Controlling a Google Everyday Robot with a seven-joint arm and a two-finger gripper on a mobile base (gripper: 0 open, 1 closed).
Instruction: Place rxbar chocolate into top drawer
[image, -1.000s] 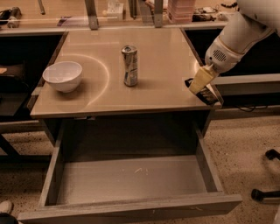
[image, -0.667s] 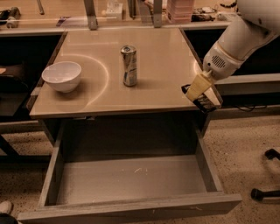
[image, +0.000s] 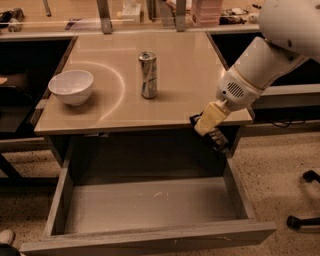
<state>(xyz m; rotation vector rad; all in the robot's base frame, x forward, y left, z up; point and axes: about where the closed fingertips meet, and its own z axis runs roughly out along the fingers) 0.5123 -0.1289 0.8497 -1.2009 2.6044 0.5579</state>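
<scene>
My gripper (image: 209, 126) hangs at the table's front right corner, over the open top drawer's right side. It is shut on the rxbar chocolate (image: 216, 137), a flat black-wrapped bar that sticks out below the pale fingers (image: 210, 117). The top drawer (image: 150, 205) is pulled fully out below the tabletop, a wide grey box with a pale scuffed floor and nothing in it. The bar is above the drawer's right wall, not touching the floor.
A silver can (image: 148, 74) stands upright mid-table. A white bowl (image: 71, 86) sits at the table's left. My white arm (image: 270, 55) comes in from the upper right. A black chair base (image: 305, 220) lies on the floor at right.
My gripper has moved left and down with the bar, from beside the table's right edge to the front corner over the drawer's right side.
</scene>
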